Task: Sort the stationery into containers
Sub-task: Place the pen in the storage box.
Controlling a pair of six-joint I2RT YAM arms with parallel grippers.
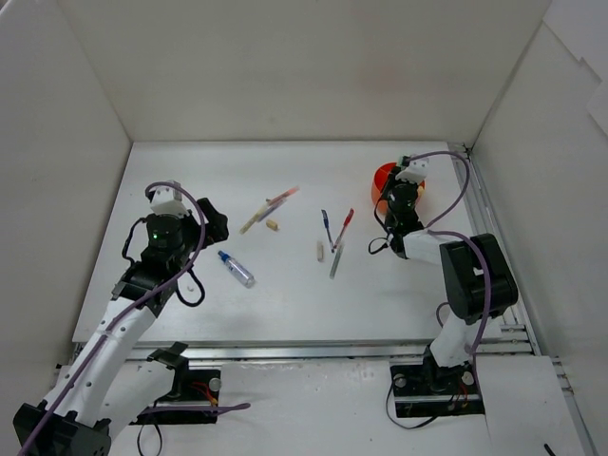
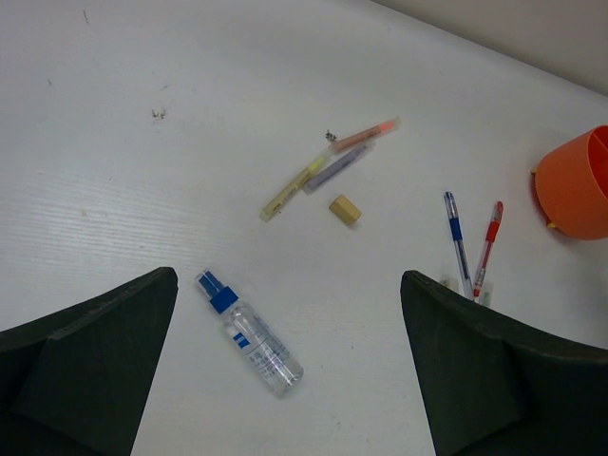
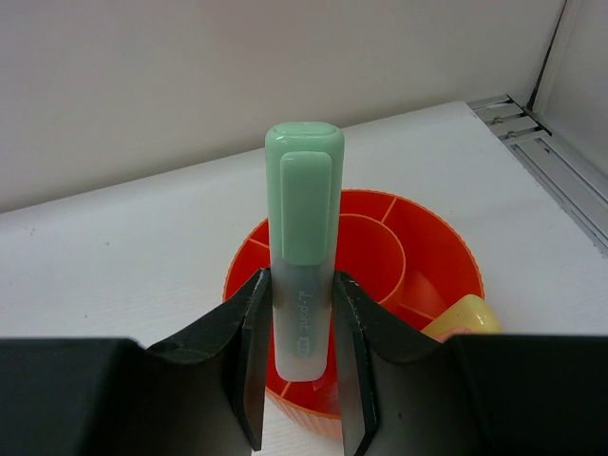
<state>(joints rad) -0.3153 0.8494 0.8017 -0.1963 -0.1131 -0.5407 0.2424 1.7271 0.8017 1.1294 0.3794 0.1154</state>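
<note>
Pinched upright in our right gripper (image 3: 300,285), the green highlighter (image 3: 304,190) hangs over the orange pot (image 3: 432,252), so next we should lower it into a compartment and release; our left gripper (image 2: 289,275) hovers wide open, empty.

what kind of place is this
Probably a robot lab test cell: a white table boxed in by blank walls, a left arm and right arm bolted at its near edge, loose stationery near an orange pot.

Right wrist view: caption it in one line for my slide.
Right tool grips a green-capped highlighter upright over the divided orange pot.
</note>
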